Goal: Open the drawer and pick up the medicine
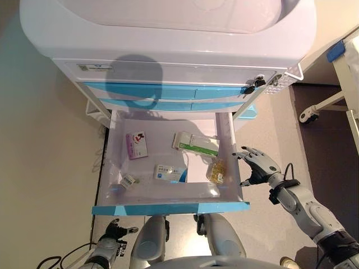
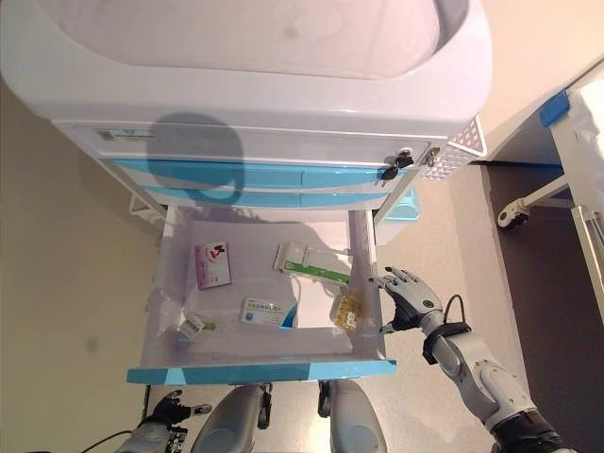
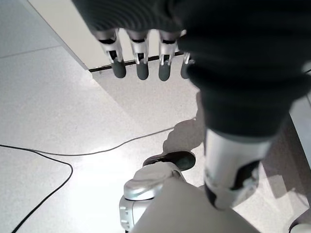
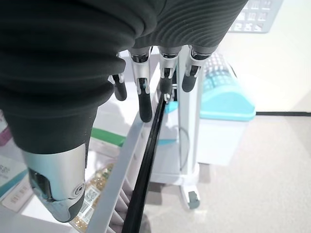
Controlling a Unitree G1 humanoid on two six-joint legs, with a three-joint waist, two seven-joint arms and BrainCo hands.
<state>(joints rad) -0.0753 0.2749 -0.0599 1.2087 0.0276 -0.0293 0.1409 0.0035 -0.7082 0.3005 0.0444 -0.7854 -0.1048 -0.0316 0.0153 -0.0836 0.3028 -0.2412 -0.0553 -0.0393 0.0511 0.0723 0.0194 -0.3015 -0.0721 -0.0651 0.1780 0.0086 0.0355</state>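
Observation:
A middle drawer of the cart stands pulled out, with a blue front. Inside lie a purple-and-white box (image 1: 136,144), a green-and-white box (image 1: 195,144), a blue-and-white box (image 1: 170,172), a clear packet of yellow capsules (image 1: 216,170) and a small vial (image 1: 128,180). My right hand (image 1: 258,165) is open, just outside the drawer's right wall, its fingers by the wall's top edge (image 4: 127,160). My left hand (image 1: 115,231) hangs low below the drawer's front, open, and holds nothing (image 3: 141,68).
The white medical cart (image 1: 168,33) has two shut blue drawers (image 1: 162,92) above the open one and keys (image 1: 252,85) in a lock at the right. A blue bin (image 4: 226,99) hangs at the cart's right side. A bed frame with a castor (image 1: 308,115) stands at the right.

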